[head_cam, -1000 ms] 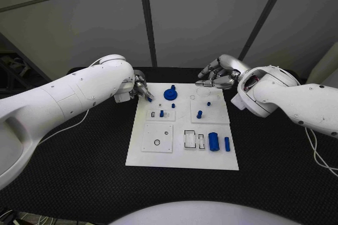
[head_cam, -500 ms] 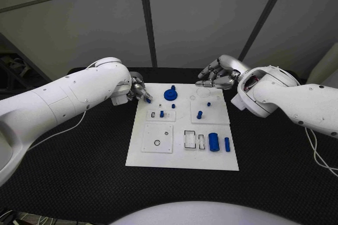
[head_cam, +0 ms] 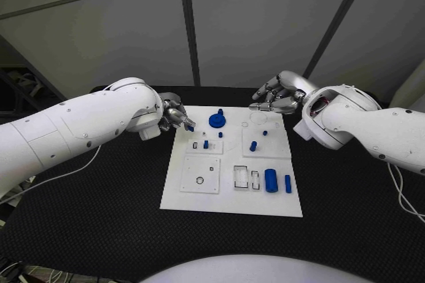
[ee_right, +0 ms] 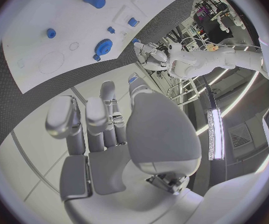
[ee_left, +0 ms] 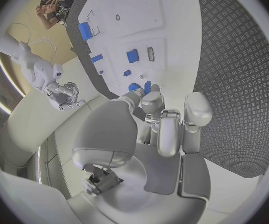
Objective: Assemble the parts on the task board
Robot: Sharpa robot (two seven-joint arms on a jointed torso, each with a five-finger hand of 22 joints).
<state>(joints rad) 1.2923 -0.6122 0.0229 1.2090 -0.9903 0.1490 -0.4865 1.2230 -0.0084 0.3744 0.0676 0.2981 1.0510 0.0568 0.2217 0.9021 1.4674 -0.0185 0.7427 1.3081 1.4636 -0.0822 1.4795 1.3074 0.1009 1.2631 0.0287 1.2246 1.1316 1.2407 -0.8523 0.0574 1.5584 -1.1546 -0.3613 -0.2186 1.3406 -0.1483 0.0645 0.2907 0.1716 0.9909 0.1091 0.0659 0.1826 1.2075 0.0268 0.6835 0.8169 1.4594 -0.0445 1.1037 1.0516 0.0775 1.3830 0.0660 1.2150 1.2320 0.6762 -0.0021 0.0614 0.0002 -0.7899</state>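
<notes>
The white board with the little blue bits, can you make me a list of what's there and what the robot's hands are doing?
Task board: white plate lying flat on the black table
Blue gear: at the board's far edge
Blue cylinder: lying near the right edge
Left hand: pinches a small blue part at the board's far left corner
Right hand: fingers curled, beyond the far edge

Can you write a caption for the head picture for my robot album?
Two silver robot hands, left hand and right hand, hover at the far corners of a white board dotted with small blue parts.
</notes>
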